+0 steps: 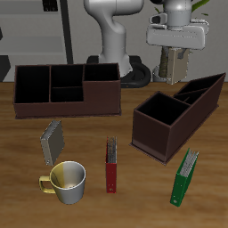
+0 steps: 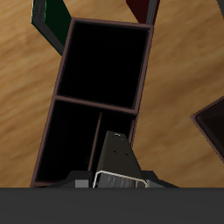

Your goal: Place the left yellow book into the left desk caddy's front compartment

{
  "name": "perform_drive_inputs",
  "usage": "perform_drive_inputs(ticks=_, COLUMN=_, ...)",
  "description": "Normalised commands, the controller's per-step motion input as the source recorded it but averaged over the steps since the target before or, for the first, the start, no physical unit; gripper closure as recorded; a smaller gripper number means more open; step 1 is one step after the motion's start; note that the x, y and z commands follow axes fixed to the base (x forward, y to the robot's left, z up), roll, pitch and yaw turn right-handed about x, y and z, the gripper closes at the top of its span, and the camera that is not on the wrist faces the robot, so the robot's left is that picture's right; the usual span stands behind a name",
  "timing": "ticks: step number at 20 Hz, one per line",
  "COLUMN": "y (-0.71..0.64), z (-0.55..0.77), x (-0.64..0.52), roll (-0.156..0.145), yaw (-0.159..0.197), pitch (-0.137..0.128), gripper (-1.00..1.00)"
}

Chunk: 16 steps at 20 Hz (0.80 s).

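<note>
Left yellow book (image 1: 172, 64) hangs upright in my claw (image 1: 174, 52), fingers closed on its upper edge, raised above the desk (image 1: 98, 142) over the back end of the left desk caddy (image 1: 165, 120). My wrist view looks straight down: book's edge (image 2: 118, 162) sits over the caddy's narrow rear compartments, the big square one (image 2: 103, 61) farther off. Smaller items near the front edge: mug (image 1: 68, 180), red book (image 1: 111, 165), green book (image 1: 185, 176), second yellow book (image 1: 53, 141).

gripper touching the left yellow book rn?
Touching. The exterior view shows the left yellow book hanging clear of the table, clamped in the gripper above the left desk caddy.
</note>
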Motion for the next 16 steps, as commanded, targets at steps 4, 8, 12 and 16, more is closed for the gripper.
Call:
perform_drive_inputs(ticks=4, y=0.01, z=-0.11, x=0.09, roll=0.004, yaw=-0.004, pitch=0.007, gripper=1.00)
perform_drive_inputs(ticks=8, y=-0.08, z=-0.09, x=0.07, roll=-0.004, yaw=-0.016, pitch=0.018, gripper=1.00)
perform_drive_inputs(ticks=12, y=-0.07, z=-0.07, x=0.07, roll=-0.022, yaw=-0.008, pitch=0.014, gripper=1.00)
perform_drive_inputs(ticks=16, y=0.01, z=-0.21, x=0.11, roll=0.009, yaw=-0.011, pitch=0.034, gripper=1.00)
